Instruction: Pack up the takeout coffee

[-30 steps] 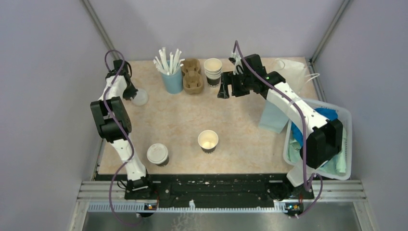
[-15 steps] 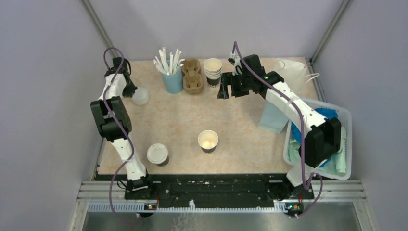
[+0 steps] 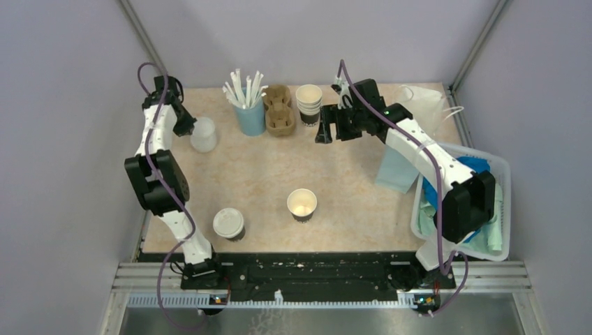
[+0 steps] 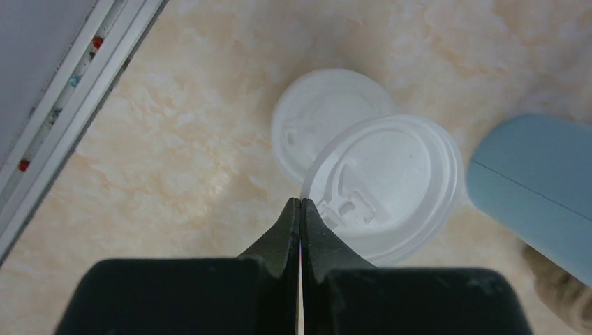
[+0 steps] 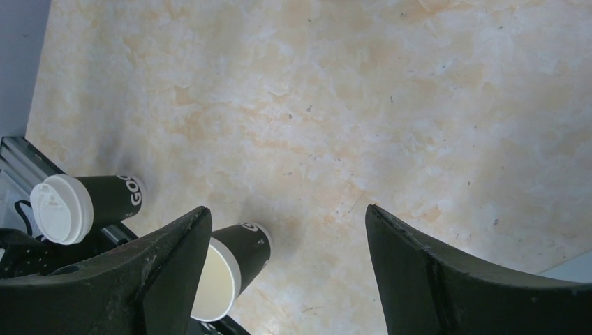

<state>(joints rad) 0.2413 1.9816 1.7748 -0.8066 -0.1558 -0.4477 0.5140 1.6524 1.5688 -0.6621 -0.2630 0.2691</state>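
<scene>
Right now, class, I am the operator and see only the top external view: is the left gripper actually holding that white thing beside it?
Observer: Yes. The left wrist view shows the left gripper shut on the rim of a white lid.
Operator: Any other lids there?
Observer: A second lid lies flat, partly hidden behind the held one.
Operator: And on the right?
Observer: The right gripper is open and holds nothing.
</scene>
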